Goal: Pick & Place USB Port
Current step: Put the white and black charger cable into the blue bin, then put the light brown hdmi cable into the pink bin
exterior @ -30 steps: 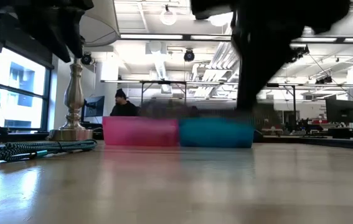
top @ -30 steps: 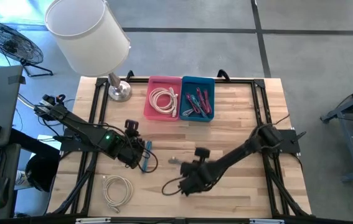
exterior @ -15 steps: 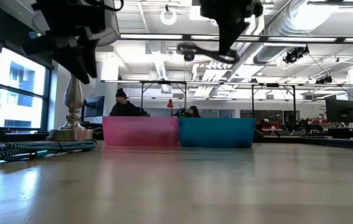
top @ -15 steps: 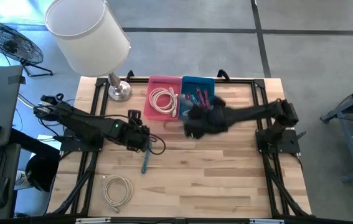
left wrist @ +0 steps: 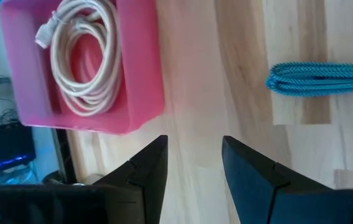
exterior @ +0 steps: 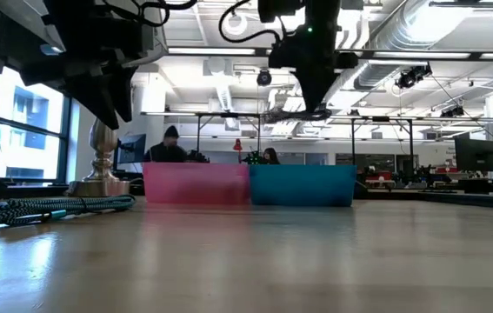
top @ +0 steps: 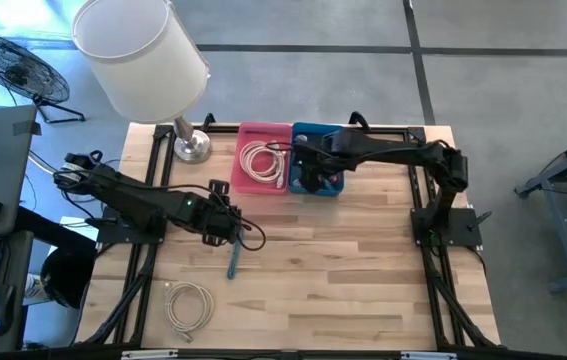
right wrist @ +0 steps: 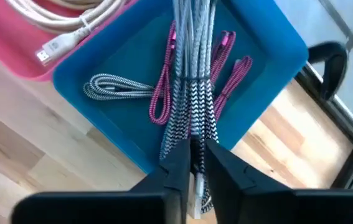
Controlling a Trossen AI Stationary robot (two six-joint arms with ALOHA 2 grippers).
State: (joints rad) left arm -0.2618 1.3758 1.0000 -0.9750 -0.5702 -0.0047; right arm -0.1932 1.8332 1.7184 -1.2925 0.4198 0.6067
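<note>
Right gripper (top: pixel 308 180) hangs over the blue bin (top: pixel 335 131) in the high view, while the left gripper (top: pixel 231 232) waits just above the teal cable (top: pixel 234 261) on the bench (top: pixel 363 270); count two bins, blue and pink (top: pixel 246 131), and one white cable (top: pixel 188 304) loose on the bench. Low view: both bins stand side by side, grippers above. Left wrist view: left gripper fingers (left wrist: pixel 146 167) stand apart, empty, with one white coil in the pink bin. Right wrist view: fingers (right wrist: pixel 179 163) pinch the black-and-white braided cable (right wrist: pixel 190 93) over the bin; release fully only once centred above it, clear of the walls.
</note>
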